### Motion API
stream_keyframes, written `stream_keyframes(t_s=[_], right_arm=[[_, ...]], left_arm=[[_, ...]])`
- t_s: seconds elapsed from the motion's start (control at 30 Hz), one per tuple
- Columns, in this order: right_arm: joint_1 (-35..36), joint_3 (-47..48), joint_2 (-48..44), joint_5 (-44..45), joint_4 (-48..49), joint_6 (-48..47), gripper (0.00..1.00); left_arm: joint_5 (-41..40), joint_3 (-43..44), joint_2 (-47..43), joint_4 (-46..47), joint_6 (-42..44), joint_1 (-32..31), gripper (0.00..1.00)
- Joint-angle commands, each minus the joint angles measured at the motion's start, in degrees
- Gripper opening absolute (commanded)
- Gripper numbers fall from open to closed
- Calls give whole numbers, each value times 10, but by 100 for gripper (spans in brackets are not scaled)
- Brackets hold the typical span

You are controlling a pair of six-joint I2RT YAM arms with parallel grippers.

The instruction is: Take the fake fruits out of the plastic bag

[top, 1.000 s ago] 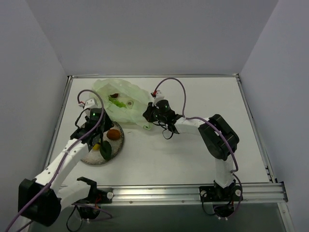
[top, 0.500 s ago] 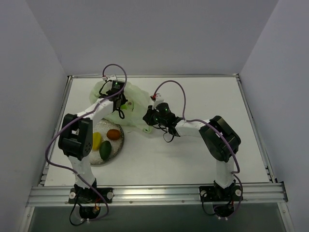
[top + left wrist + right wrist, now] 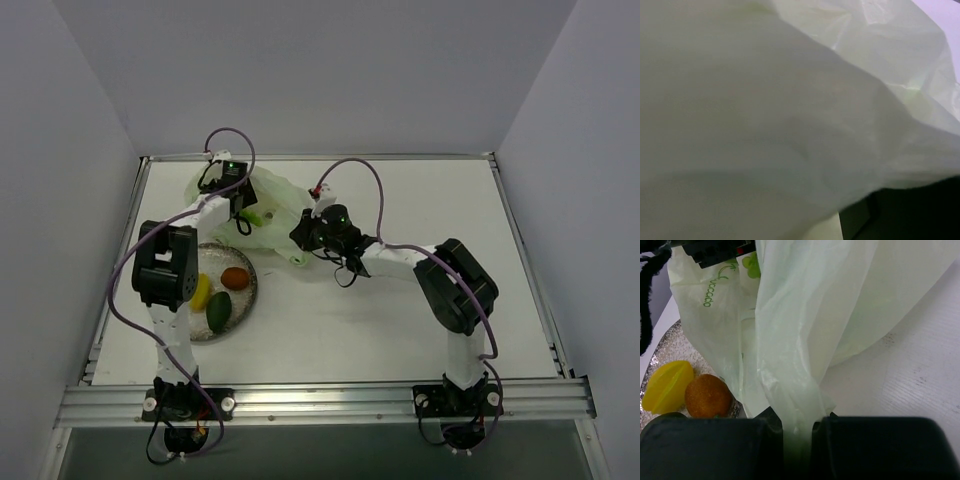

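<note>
- Right gripper (image 3: 799,427): clamped on plastic bag (image 3: 805,315) film; may tear it if tugged.
- Left gripper (image 3: 240,212): amid bag folds, open; may snag film.

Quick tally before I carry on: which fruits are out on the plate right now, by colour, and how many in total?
Yellow fruit: 1
Orange fruit: 1
Dark green fruit: 1
Total on the plate: 3
Anything left inside the plastic bag cannot be counted from these views.
</note>
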Motion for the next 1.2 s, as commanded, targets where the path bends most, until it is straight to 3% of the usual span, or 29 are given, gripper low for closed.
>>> stream_keyframes(t_s=[0.0,0.13,0.37,0.63,0.77,1.0,1.17], right_arm=[[-2,23,6,-9,19,5,0],[-1,37,21,-14,19,6,0],[0,56,55,-23,23,6,0],[-2,78,88,-32,23,7,0],[-2,86,106,-35,21,9,0],[-5,88,116,-40,23,12,0],[-9,88,114,-39,25,12,0]], left_arm=[[-18,36,5,25,34,12,66],[7,77,36,33,57,22,73],[56,126,82,79,68,29,77],[78,193,154,76,64,41,74],[83,212,170,79,64,41,65],[85,203,163,109,70,42,37],[110,136,107,133,45,41,23]])
